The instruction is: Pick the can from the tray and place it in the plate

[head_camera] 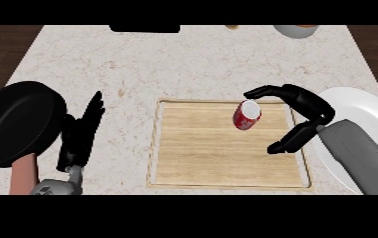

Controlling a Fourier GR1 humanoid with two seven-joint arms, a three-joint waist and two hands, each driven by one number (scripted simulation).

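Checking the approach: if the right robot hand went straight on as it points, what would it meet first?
Likely the red can on the tray: the right robot hand opens leftward toward it, though depth is unclear.

The tray [214, 157] under the right hand [314, 107] is pale wood with a straight grain. It has a matt, unvarnished look and a slightly raised rim of the same wood. Just beside that hand, the can [247, 116] looks like painted metal, with red sides that carry a light sheen and a pale, smooth top. The plate [347, 102] behind that hand is white and smooth, like glazed ceramic. The right hand and the left hand [80, 132] look like black plastic with a dull shine, and the right forearm [351, 152] is matt grey. The counter [148, 67] is light, mottled stone with a smooth surface. On the outer side of the left hand, the pan [26, 122] is matt black and its handle [23, 174] is a smooth pinkish-brown.
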